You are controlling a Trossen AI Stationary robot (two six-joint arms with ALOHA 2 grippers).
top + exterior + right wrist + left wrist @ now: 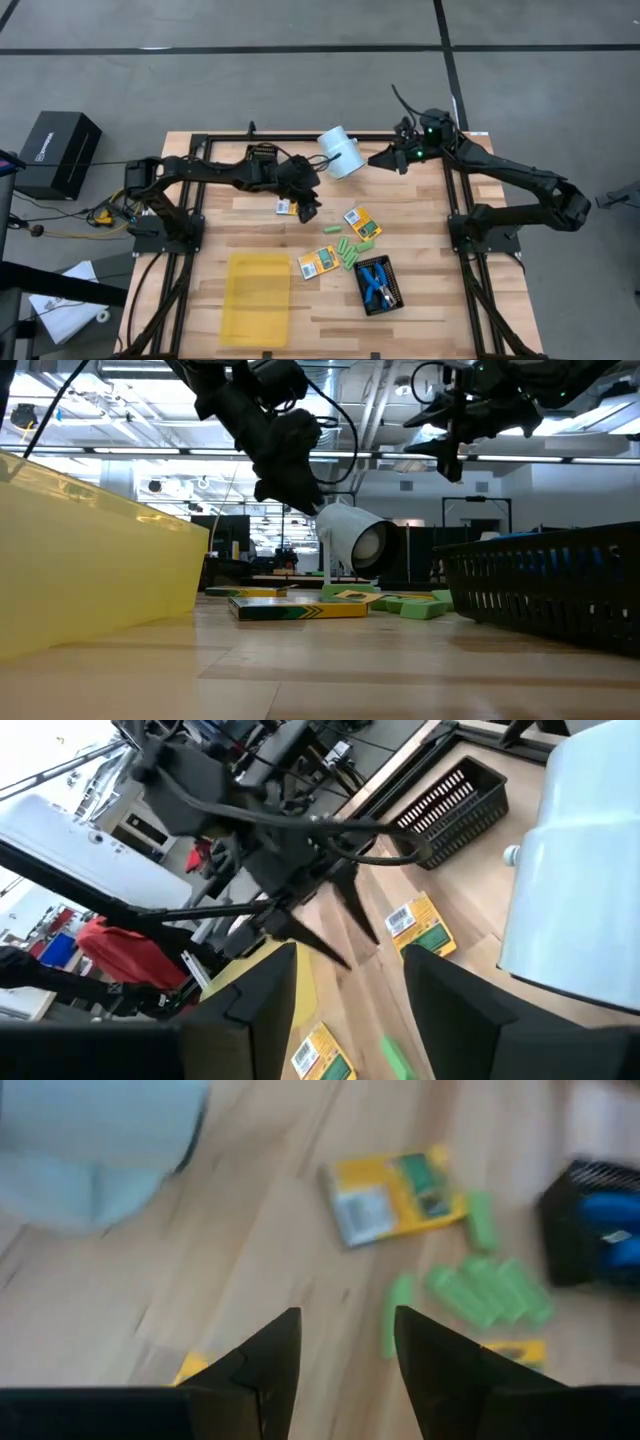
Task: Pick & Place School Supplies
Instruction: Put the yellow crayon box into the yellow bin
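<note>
My left tool [309, 208] open above a yellow box [285, 206] mid-table, my right tool [385, 157] open, empty beside the white cup [340, 152], green pieces [349, 252] near the mesh tray [393, 297]

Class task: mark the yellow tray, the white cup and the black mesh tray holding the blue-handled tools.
yellow tray [258, 295], high view, on its bare floor.
white cup [343, 153], high view, on its side wall.
black mesh tray [394, 299], high view, on its rim beside the blue-handled tools [375, 282].
</note>
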